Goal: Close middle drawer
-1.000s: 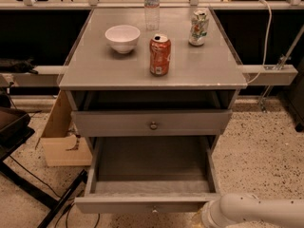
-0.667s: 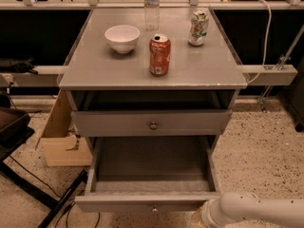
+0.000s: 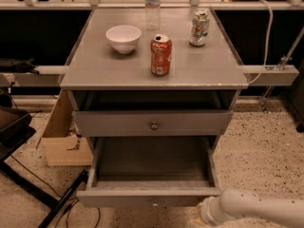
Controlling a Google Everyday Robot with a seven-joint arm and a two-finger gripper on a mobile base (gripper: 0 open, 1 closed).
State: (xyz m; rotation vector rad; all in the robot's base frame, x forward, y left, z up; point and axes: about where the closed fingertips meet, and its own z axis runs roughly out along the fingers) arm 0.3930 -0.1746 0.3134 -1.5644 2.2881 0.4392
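The middle drawer [image 3: 149, 197] is pulled far out of the grey cabinet. Its deep grey box is empty, and its small round knob [image 3: 154, 204] shows at the bottom edge of the view. Above it, the uppermost drawer [image 3: 152, 122] with its own knob is partly open. The lowest drawer is hidden under the open one. My white arm [image 3: 256, 208] comes in from the bottom right. My gripper [image 3: 199, 215] is at its end, right by the lower right corner of the middle drawer's front, just inside the frame edge.
On the cabinet top [image 3: 95, 70] stand a white bowl [image 3: 123, 38], a red can [image 3: 161, 54], a green-white can [image 3: 199, 28] and a clear bottle [image 3: 152, 4]. A cardboard box [image 3: 61, 141] sits on the floor at the left, next to a dark stand and cables [image 3: 28, 175].
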